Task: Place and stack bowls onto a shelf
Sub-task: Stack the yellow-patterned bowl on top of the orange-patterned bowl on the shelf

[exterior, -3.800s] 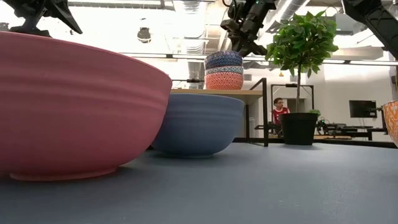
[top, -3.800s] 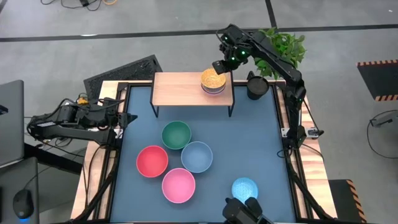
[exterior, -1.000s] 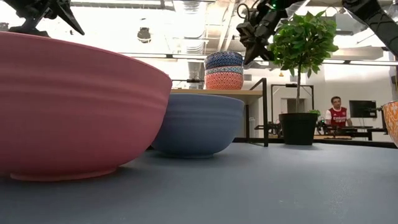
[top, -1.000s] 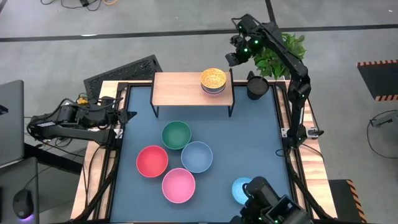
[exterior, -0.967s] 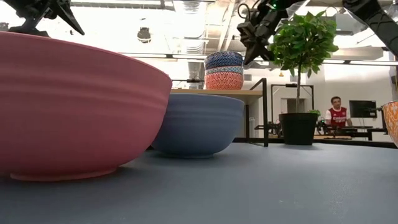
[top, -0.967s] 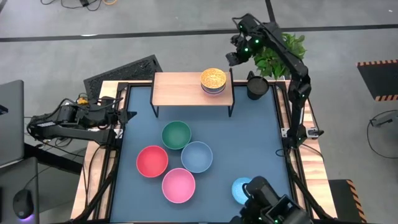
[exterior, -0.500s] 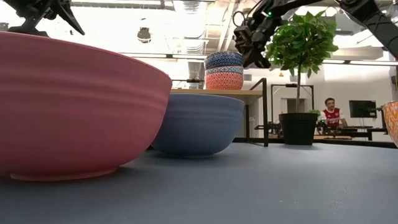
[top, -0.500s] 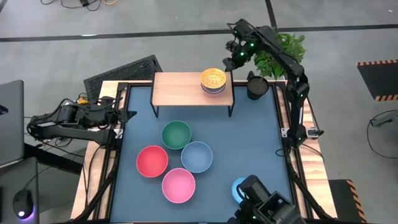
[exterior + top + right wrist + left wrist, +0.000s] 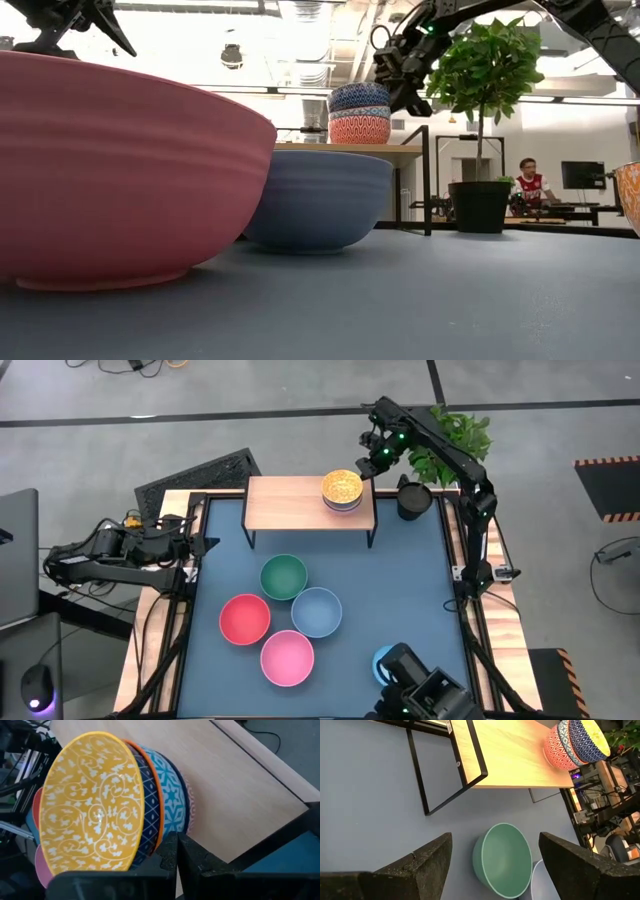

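I have the right pincer (image 9: 370, 463) up in the air just beyond the far right corner of the shelf (image 9: 290, 502), its fingers (image 9: 172, 852) pressed together and holding nothing. Through its wrist camera I look from the side at the stack of small bowls (image 9: 120, 800): the yellow bowl (image 9: 85, 802) sits on top, its outside patterned dark blue, with orange and light blue patterned ones beneath. That stack stands on the right end of the shelf, near its far edge.

The left pincer (image 9: 195, 548) waits up in the air at the left edge of the surface (image 9: 410, 590), its fingers (image 9: 432, 865) spread wide apart and empty.

On the surface in front of the shelf I see four large bowls close together: the green bowl (image 9: 284, 577) nearest the shelf, the grey-blue bowl (image 9: 317, 611) just beside it, the red bowl (image 9: 245, 619) to the left, and the pink bowl (image 9: 288, 657) nearest me. A bright blue bowl (image 9: 383, 658) lies at the near right, partly hidden by camera gear. A black plant pot stands right of the shelf.
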Controlling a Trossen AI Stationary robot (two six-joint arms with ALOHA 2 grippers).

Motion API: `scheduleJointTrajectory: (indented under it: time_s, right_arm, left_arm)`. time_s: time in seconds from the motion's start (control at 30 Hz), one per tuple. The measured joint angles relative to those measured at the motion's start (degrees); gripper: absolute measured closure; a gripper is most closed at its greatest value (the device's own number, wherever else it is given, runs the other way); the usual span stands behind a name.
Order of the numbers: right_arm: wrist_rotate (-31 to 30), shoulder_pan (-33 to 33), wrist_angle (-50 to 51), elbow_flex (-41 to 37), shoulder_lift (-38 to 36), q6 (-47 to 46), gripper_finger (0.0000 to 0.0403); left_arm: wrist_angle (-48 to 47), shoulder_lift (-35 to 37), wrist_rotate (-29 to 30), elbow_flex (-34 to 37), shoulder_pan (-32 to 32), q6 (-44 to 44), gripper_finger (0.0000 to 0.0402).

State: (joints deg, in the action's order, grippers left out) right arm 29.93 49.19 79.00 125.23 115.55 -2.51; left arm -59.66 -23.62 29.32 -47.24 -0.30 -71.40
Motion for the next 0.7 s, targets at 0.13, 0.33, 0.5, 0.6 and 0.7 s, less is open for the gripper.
scheduleJointTrajectory:
  time_s: [0.13, 0.33, 0.5, 0.6, 0.7]
  right_arm:
    - [0.8, 0.9, -0.6, 0.0, -0.4, -0.8, 0.0372]
    - [3.2, 0.7, -0.2, 0.0, -0.6, -0.4, 0.0381]
    - [3.2, -0.1, -0.4, 0.0, -0.3, 0.6, 0.0371]
    - [3.1, 0.0, 0.5, 0.0, 0.0, 1.1, 0.0372]
    - [3.0, -0.1, -0.3, 0.0, 0.0, 1.1, 0.0378]
  left_arm:
    - [0.0, 0.0, -0.1, 0.0, 0.0, 0.0, 0.0118]
    - [0.0, 0.0, 0.0, 0.0, 0.0, 0.0, 0.0118]
    - [0.0, 0.0, 0.0, 0.0, 0.0, 0.2, 0.0118]
    - [0.0, 0.0, 0.8, 0.0, 0.0, 0.2, 0.0118]
    - [0.0, 0.0, 1.1, 0.0, 0.0, 0.2, 0.0118]
